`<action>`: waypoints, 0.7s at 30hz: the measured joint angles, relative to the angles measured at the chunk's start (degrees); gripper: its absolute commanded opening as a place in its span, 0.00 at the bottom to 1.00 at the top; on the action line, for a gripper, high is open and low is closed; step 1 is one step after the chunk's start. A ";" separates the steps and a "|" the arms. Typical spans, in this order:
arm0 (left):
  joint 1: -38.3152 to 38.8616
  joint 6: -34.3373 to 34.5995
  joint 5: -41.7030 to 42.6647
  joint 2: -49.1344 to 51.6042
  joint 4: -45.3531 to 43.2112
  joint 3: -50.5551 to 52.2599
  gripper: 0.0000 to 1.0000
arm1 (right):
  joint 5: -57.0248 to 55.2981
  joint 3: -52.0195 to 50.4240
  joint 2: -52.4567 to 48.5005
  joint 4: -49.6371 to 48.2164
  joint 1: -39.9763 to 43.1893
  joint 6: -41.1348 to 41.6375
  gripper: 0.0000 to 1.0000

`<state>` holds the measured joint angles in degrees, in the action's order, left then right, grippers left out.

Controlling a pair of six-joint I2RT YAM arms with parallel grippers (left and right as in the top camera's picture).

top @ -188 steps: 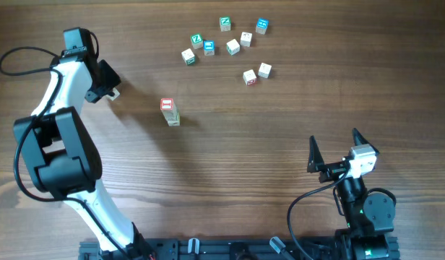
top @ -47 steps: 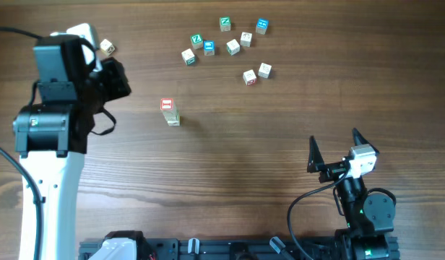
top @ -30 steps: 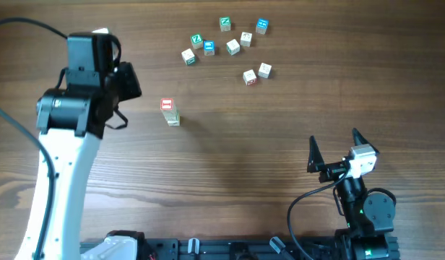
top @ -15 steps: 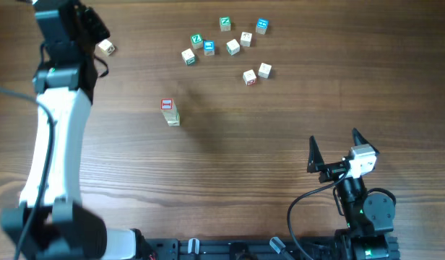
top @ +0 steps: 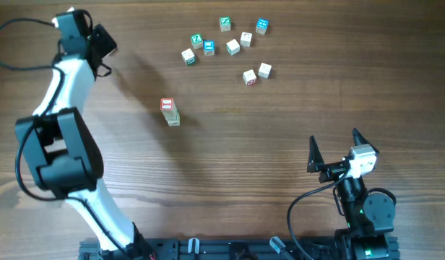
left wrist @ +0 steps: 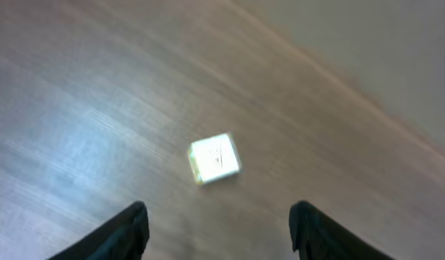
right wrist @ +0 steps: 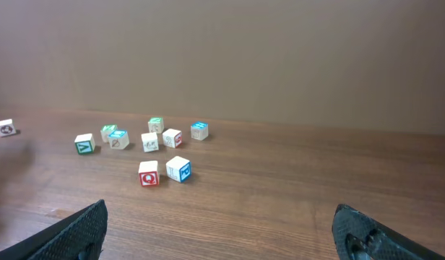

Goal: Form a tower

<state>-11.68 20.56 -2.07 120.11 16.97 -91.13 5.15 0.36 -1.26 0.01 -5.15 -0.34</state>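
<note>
Left claw (left wrist: 219, 220) is seen spread wide and empty at the bottom of its wrist view, a pale cube (left wrist: 215, 158) lying free on the table (left wrist: 78, 108) just beyond. Overhead, the right claw (top: 333, 154) is held open, empty, at lower right; the tower (top: 169, 113) is found left of centre, loose cubes (top: 226, 45) scattered above.

In the overhead view the tower (top: 169, 113) stands on the table (top: 244, 180) left of centre, with a cluster of loose cubes (top: 226, 43) well apart from it in the upper middle of the frame. The left gripper (top: 101, 45) is at the upper left. In the left wrist view a single cube (left wrist: 215, 157) lies mid-frame, apart from that gripper at the bottom edge. The right gripper (top: 334, 139) sits lower right, well apart from all cubes.
</note>
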 measured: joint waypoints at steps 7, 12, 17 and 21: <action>-0.33 0.35 1.77 5.92 1.84 -10.95 0.82 | 0.02 0.00 -0.02 -0.02 0.00 0.00 1.00; -0.35 0.61 0.46 10.58 0.15 -11.34 0.83 | 0.02 0.00 -0.02 -0.02 0.00 0.00 1.00; -0.35 0.55 0.24 14.58 -1.25 -11.32 0.67 | 0.00 0.00 -0.02 -0.02 0.00 0.00 1.00; -0.35 0.74 0.24 14.60 -0.50 -11.34 0.56 | 0.02 0.00 -0.02 -0.02 0.00 0.00 1.00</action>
<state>-12.03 21.30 -1.83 134.72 16.47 -102.48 5.17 0.36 -1.28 -0.01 -5.15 -0.34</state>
